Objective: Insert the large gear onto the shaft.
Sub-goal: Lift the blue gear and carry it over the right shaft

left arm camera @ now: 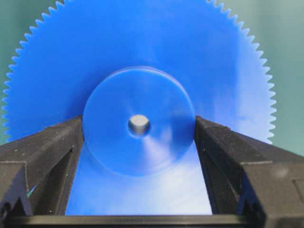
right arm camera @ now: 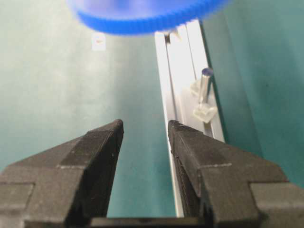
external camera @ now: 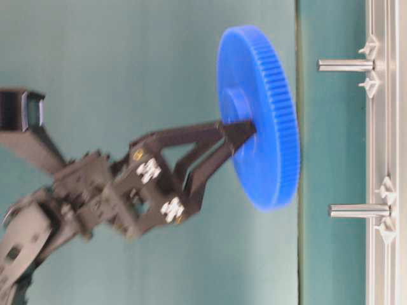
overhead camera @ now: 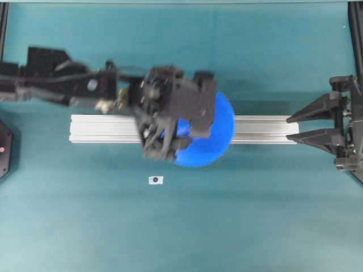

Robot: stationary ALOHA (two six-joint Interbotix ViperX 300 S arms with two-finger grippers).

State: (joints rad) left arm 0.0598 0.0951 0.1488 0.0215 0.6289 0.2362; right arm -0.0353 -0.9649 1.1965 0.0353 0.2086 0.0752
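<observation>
The left gripper point(left arm camera: 139, 137) held the large gear point(overhead camera: 212, 133) by its raised centre hub, one finger pressed against each side of the hub. The gear hung above the aluminium rail point(overhead camera: 102, 129), clear of it, and tilted in the table-level view. In the overhead view the left arm covered the gear's left half and hid whatever stood on the rail beneath. The table-level view showed two upright pins on the rail; the shaft point(external camera: 359, 210) lay nearest the gear's rim, and the other pin point(external camera: 345, 65) stood apart from it. The right gripper point(right arm camera: 145, 130) rested at the right end of the rail, jaws apart and empty. A small white tag point(overhead camera: 156, 180) lay on the green mat point(overhead camera: 255, 226); its marking was illegible.
</observation>
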